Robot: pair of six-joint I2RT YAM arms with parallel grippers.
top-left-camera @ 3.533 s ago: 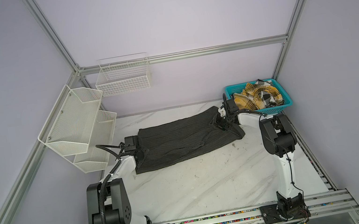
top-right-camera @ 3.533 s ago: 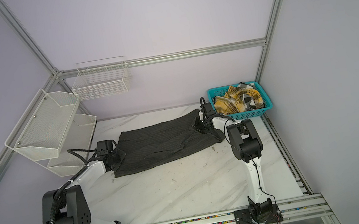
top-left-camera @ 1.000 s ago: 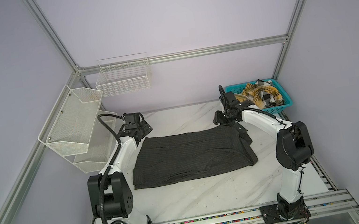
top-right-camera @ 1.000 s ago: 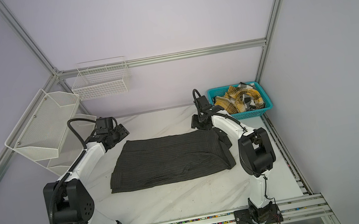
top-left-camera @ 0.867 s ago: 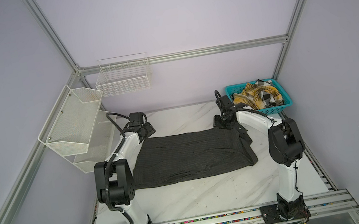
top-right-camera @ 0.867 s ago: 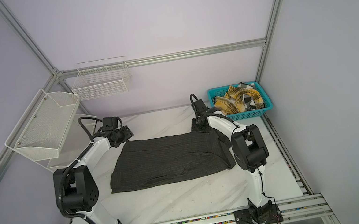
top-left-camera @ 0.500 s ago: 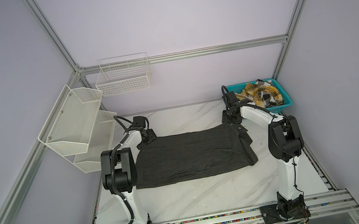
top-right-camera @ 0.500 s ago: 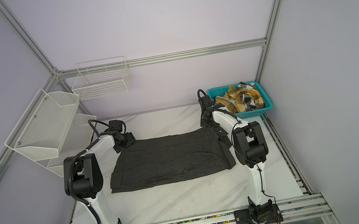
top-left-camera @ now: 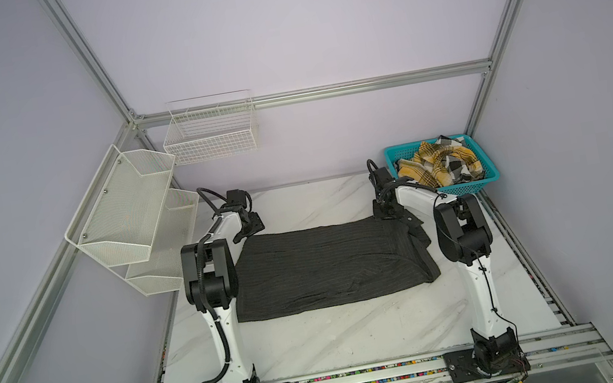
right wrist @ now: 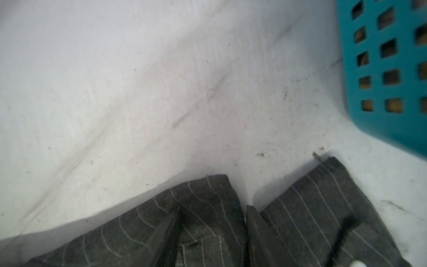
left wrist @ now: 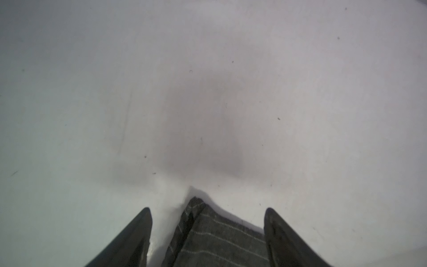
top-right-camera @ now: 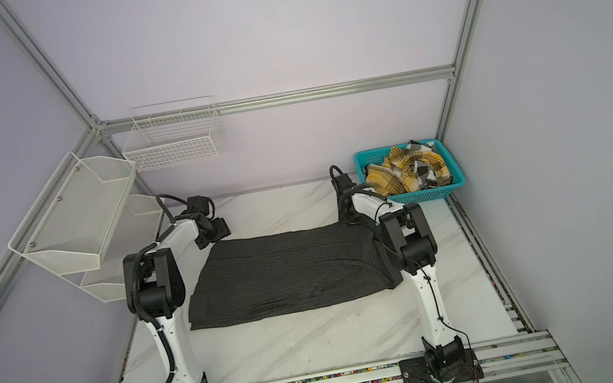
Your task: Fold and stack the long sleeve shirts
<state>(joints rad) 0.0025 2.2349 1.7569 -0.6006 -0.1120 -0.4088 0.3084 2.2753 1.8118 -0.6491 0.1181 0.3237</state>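
On the bench point(top-left-camera: 341, 334), the pinstripe shirt point(top-left-camera: 325, 265) lies spread flat, likely for folding. The left gripper point(left wrist: 206, 209) gapes wide astride its far corner, unpinched. The right gripper point(right wrist: 212, 208) straddles the opposite hem, grip unclear. The plaid shirt point(top-left-camera: 440, 168) waits bundled in the basket point(top-left-camera: 464, 188). Wrist views alone show jaws; top views, the whole layout.

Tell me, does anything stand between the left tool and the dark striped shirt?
Nothing visible does. The left tool is open at the dark striped shirt, whose corner lies between its fingers on the white table.
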